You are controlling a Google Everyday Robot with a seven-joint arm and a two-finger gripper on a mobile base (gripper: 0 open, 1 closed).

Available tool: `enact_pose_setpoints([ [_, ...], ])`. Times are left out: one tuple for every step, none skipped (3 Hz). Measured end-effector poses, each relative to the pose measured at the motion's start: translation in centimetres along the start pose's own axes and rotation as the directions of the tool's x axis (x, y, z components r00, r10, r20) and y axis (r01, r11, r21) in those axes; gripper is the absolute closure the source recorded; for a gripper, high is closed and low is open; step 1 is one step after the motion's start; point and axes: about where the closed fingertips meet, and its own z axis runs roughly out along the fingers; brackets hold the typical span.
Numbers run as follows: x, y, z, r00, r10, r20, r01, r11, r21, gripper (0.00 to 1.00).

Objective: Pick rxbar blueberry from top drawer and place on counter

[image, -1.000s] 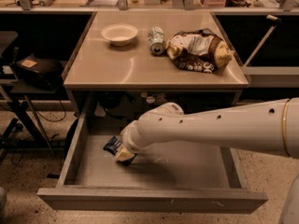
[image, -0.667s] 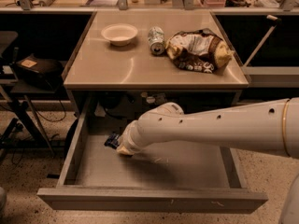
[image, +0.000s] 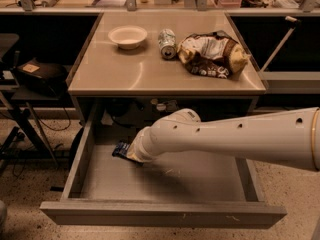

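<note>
- The gripper [image: 131, 155] is down inside the drawer [image: 165, 181], in its left rear part, low over the grey floor.
- The arm [image: 235, 136], thick and white, reaches in from the right and crosses above the drawer's floor. Its rounded wrist [image: 150, 141] covers most of the gripper.
- I cannot tell whether the gripper is clenched, released or grasping anything, because the wrist is in the way.
- The rxbar [image: 120, 148] is right at the gripper's tip, on its left side. Only a dark blue end shows past the wrist.
- The rxbar is inside the drawer, close to the left wall and toward the back. I cannot tell whether it rests on the floor or is lifted off it.
- The drawer stands pulled wide open. Its front panel [image: 160, 215] is well in front of the gripper, at the near edge.
- The counter [image: 150, 76] is above and behind the gripper, a glossy tan top.
- A pale bowl [image: 128, 36] sits on the counter, far behind and above the gripper, almost in line with it.
- A can [image: 167, 36] lies just right of the bowl, apart from it.
- A crumpled chip bag [image: 212, 54] lies further right on the counter, near the can.
- A black case [image: 37, 76] sits well to the gripper's left, outside the drawer, on a low stand.
</note>
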Motion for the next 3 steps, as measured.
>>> enact_pose_setpoints([
  [-1.02, -1.17, -1.74, 0.999, -0.004, 0.04, 0.003, 0.9997, 0.023, 1.0],
  [-0.94, -1.15, -1.73, 0.999, -0.009, 0.038, 0.008, 0.9997, 0.024, 0.81],
  [-0.94, -1.15, -1.73, 0.999, -0.009, 0.038, 0.008, 0.9997, 0.024, 0.59],
])
